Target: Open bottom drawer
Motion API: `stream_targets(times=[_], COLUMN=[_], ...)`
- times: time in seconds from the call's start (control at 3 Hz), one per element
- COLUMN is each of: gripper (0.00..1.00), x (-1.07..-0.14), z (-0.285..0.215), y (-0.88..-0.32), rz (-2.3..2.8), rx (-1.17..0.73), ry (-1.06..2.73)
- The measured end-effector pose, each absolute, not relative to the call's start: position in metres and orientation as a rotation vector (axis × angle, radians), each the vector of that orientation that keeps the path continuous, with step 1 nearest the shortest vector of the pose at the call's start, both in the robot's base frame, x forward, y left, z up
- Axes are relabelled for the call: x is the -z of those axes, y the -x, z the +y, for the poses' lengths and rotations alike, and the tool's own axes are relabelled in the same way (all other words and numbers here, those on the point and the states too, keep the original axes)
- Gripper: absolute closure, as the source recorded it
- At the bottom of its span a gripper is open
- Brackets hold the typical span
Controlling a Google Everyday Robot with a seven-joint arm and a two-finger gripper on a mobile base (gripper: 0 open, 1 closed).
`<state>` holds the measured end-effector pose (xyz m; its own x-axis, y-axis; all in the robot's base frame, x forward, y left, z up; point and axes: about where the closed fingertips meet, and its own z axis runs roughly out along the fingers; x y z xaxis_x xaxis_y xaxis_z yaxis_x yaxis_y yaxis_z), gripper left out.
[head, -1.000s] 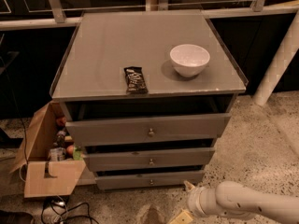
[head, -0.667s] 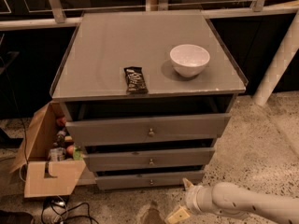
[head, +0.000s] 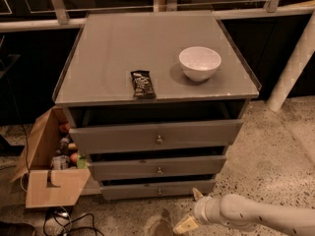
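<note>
- Since a second ago, the gripper [head: 190, 210] has been edging slightly leftward toward the cabinet. The drawers and the things on the counter [head: 113, 58] are staying where they were.
- The fingers [head: 184, 225] are spreading wide apart, one tip pointing up toward the drawers and the other angling down toward the floor, and they are holding nothing.
- The gripper is hovering low over the speckled floor, below the front right corner of the counter. It is sitting just beside the right end of the bottom drawer [head: 133, 191] without touching it.
- The white arm [head: 261, 214] is reaching in from the lower right.
- The bottom drawer is sitting lowest of the three grey fronts, below the front edge of the counter, with its small brass knob [head: 159, 191] at the centre. A thin dark gap is showing above its front.
- The middle drawer [head: 123, 169] and the top drawer [head: 118, 137] are stacking above it, each with its own knob.
- A white bowl [head: 200, 63] is resting on the counter toward the right edge.
- A dark snack bar [head: 142, 84] is lying at the front edge, left of centre.
- An open cardboard box [head: 51, 186] holding small items is standing on the floor below the front left corner.
</note>
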<state>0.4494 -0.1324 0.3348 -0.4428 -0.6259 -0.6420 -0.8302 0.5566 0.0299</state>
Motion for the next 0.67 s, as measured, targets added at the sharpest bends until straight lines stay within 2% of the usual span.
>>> stream_targets(times=[0.67], gripper=[0.0], x=[-0.317], z=[-0.128], y=[-0.46], rz=[2.21], rx=[-0.471], ry=[1.161])
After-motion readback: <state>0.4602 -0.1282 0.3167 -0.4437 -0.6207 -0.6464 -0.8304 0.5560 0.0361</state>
